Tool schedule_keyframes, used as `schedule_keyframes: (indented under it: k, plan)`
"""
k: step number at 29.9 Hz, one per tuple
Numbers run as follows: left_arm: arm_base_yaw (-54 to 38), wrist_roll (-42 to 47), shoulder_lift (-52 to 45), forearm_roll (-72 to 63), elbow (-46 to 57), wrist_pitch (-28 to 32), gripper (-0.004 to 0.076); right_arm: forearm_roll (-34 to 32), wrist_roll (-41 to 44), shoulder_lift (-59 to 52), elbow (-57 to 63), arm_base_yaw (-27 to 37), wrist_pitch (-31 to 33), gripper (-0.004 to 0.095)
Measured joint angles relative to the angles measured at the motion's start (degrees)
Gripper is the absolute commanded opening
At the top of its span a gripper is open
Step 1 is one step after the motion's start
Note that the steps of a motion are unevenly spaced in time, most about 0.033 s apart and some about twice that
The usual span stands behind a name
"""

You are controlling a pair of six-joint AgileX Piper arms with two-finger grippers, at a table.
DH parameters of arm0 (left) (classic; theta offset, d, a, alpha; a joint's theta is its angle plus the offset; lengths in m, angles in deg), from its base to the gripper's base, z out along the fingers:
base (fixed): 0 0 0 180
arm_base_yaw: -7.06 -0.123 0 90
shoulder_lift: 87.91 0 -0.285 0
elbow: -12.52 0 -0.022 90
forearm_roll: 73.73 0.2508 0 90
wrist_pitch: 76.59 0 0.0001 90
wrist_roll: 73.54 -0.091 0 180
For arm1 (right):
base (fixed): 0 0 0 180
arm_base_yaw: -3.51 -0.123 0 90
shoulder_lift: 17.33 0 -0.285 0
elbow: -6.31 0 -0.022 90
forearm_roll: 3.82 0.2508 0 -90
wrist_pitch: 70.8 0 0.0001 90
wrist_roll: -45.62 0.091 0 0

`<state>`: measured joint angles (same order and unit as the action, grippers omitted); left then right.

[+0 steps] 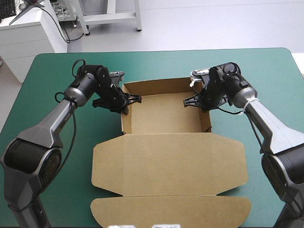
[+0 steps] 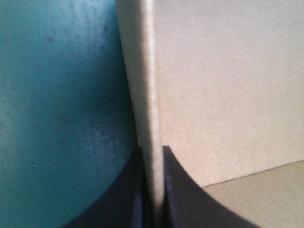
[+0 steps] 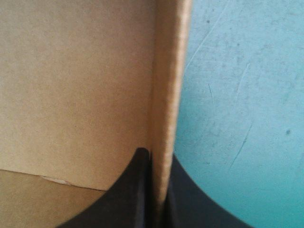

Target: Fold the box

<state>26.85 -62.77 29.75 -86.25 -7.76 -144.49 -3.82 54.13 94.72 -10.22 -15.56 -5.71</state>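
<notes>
At the middle of the teal-green covered surface [image 1: 156,64] sits the brown cut-board box [image 1: 164,118], a shallow open tray with its lid [image 1: 166,156] lying flat toward the near edge. The black-finned left claw [image 1: 127,102] pinches the tray's left wall [image 2: 149,95]; the right claw [image 1: 199,102] pinches the right wall [image 3: 168,95]. The board looks light and stiff, likely bending only at its creases, so the wall rims are a fair hold. All three views show at least part of the lid. The wrist views show each wall's edge clamped, though how firmly is hard to judge.
</notes>
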Motion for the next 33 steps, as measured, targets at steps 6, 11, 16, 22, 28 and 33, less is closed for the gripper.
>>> schedule_keyframes:
  k: [6,11,16,22,28,33]
  plan:
    - [0.50,0.57,2.27,2.21,-3.63,-2.47,-0.0008,0.00,-0.24,0.67,-0.04,0.00,-0.72,0.0054]
    - [0.50,0.51,3.00,3.19,-5.63,-3.51,0.0050,0.35,-0.70,0.73,-0.04,-0.05,-1.38,0.0351]
    - [0.50,-1.54,3.00,3.24,-6.32,-2.98,0.0347,1.23,-1.27,0.81,-0.04,-0.17,-1.59,0.0733]
    - [0.50,-3.34,3.00,3.02,-6.38,-2.91,0.0574,1.23,0.50,0.84,-0.04,-0.17,-1.68,0.0769]
    - [0.50,-3.41,3.17,3.07,-8.76,-2.98,0.0563,1.23,3.39,0.88,-1.26,-0.17,-2.36,0.0769]
    - [0.50,-3.93,3.48,3.88,-17.34,-3.35,0.0481,1.15,3.52,1.15,-7.80,-0.17,0.26,0.0769]
